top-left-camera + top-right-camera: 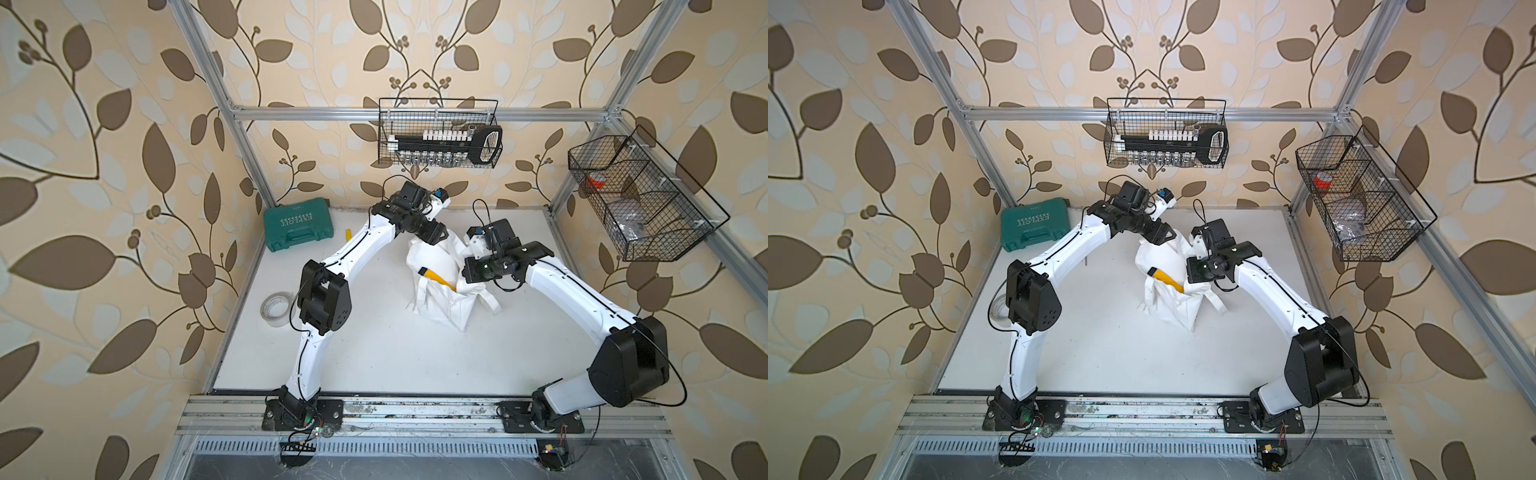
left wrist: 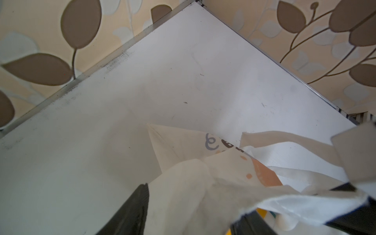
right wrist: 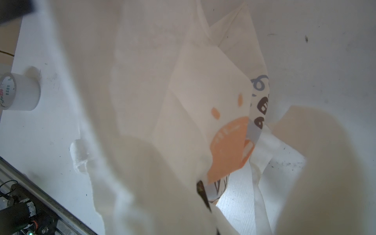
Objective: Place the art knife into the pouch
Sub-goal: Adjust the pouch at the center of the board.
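1. The pouch (image 1: 444, 307) sits in the middle of the counter (image 1: 374, 353), its cloth pulled up between both arms. I'd keep that rim lifted until the knife slides fully in.
2. The art knife (image 1: 438, 279) lies half inside the mouth. Its long axis is slanted, with the black end poking out toward the left arm and the yellow body sloping in toward the right.
3. The right fingers (image 3: 203, 195) are clenched on the pouch's cloth.
4. The left fingers (image 2: 136, 205) stand apart around bunched cloth. I cannot tell whether they pinch it.

Near half of the tabletop (image 1: 395, 357) is sitting wide open for passing. The pouch (image 1: 444, 307) is hogging mid-right, with the left arm (image 1: 357, 249) and right arm (image 1: 561, 286) crowding over it. The green case (image 1: 298, 223) and tape roll (image 1: 275, 309) are eating up the left edge.
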Motion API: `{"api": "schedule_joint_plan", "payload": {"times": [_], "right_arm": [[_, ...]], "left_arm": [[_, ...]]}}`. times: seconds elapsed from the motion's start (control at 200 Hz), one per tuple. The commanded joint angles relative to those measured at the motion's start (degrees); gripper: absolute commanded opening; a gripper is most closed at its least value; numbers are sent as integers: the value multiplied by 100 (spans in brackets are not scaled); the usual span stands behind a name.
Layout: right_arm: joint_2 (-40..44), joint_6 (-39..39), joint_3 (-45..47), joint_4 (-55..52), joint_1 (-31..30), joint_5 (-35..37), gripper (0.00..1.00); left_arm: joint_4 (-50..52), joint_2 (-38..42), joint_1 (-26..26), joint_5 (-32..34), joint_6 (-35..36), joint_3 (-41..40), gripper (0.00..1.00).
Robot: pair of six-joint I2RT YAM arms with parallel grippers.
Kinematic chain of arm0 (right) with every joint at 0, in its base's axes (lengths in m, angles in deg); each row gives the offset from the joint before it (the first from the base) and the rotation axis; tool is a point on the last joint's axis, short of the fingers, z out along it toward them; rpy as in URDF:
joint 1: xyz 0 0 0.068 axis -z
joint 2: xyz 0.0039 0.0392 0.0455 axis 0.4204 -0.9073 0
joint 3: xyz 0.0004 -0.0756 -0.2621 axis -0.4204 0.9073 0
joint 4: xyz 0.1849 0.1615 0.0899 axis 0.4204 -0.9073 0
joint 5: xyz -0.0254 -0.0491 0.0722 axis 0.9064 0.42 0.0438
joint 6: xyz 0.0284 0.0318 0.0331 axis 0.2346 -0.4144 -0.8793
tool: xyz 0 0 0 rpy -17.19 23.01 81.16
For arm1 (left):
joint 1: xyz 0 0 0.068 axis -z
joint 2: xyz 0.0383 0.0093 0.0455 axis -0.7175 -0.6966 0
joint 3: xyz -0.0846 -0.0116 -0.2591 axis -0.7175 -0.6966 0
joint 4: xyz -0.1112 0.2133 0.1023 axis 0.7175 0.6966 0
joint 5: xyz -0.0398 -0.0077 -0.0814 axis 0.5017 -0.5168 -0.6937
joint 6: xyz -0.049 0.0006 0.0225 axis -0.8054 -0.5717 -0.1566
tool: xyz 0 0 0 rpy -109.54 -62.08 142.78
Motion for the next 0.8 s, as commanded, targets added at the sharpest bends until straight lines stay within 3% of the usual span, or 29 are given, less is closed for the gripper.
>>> {"api": "schedule_joint_plan", "payload": {"times": [0.0,0.085,0.37,0.58,0.795], "right_arm": [[23,63,-151,-19,-40,-123,0],[41,67,-149,-44,-41,-71,0],[139,79,-358,-277,-31,419,0],[105,163,-1199,-666,122,539,0],[98,195,-2622,-1209,153,305,0]], "left_arm": [[-106,-130,110,-274,180,219,38],[-222,-144,160,-334,60,248,0],[-195,499,-8,19,-768,40,0],[-705,2206,-288,160,-1643,-1387,0],[-671,3769,-264,194,-2051,-1772,0]]}}
